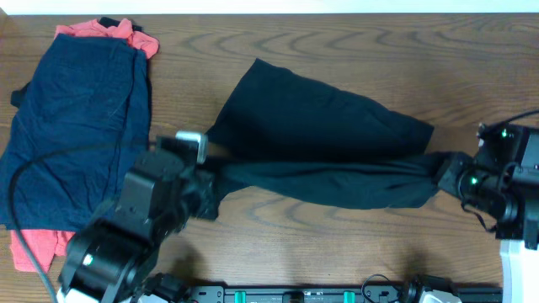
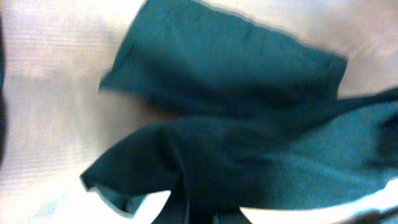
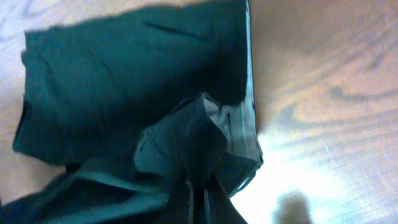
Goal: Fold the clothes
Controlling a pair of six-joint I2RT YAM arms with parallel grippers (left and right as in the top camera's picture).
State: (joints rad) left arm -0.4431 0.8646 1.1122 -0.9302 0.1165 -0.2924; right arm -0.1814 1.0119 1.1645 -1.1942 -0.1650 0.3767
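**Two ends pinched, black shorts [image 1: 320, 139] stretched**

Left tool [image 1: 210, 178] pinched one end of the shorts and right tool [image 1: 445, 172] the other, the rest lying mid-way along the wooden surface [image 1: 337, 252]. Navy shorts [image 1: 76, 126] lay over a coral-red piece [image 1: 109, 32] at far left.

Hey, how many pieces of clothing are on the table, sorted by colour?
black shorts: 1
black piece, mostly hidden under the navy shorts: 1
navy shorts: 1
red garment, mostly hidden under the navy shorts: 1
Total: 4
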